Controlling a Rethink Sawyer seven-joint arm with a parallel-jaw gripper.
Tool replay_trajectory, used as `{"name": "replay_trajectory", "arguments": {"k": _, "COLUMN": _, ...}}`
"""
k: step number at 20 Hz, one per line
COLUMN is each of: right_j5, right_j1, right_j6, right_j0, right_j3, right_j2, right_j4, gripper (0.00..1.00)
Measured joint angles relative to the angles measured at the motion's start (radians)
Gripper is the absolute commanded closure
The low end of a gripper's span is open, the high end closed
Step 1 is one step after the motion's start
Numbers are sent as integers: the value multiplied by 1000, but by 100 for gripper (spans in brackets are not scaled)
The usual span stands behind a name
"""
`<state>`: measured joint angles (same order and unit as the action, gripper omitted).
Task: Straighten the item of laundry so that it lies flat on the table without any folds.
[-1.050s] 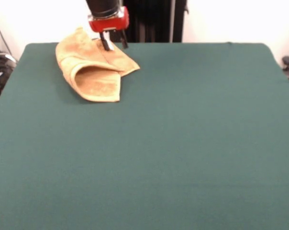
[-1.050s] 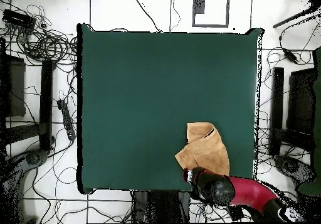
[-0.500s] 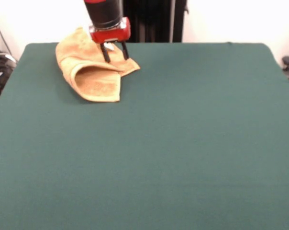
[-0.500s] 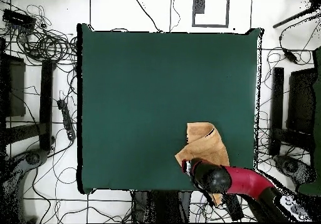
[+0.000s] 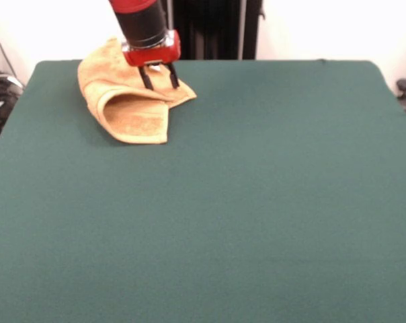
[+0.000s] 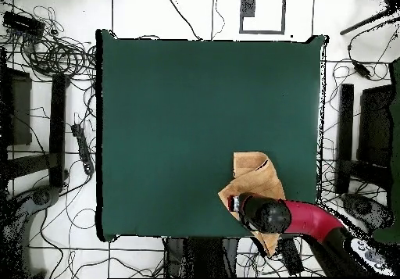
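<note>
**Folded hand towel at table corner, gripper poised above**

Item: mustard-yellow terry hand towel (image 5: 126,97), lying doubled over on itself near one corner of the table (image 5: 257,202), close to the edge on the robot's side. In the front view a flap curls forward over the lower layer, leaving a rounded fold and a pointed corner sticking out to the side. A woven band runs across the upper flap. The overhead view shows the same towel (image 6: 254,180) partly covered by the arm.

Handler: gripper (image 5: 158,78) of the red and black arm, fingers spread apart, tips pointing down over the towel's upper layer near the pointed corner. Whether the tips touch the cloth cannot be told.

Surface: dark green cloth cover, wide and bare beyond the towel.

Risks, as judged:
- Closing here may pinch both layers together, so a pull would drag the whole bundle and leave the fold in.
- The towel sits close to the table edge; a pull toward the robot could slide it off.
- Pressing too deep may catch the green cover and wrinkle it.

Markings: no brand, label or legible writing on towel, gripper or table.
</note>
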<state>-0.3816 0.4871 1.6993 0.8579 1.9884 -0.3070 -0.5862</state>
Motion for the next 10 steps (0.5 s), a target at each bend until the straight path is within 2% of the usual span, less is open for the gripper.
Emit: {"name": "replay_trajectory", "arguments": {"k": 10, "right_j5": -26, "right_j1": -6, "right_j6": 0, "right_j0": 3, "right_j3": -11, "right_j2": -7, "right_j4": 1, "gripper": 0}}
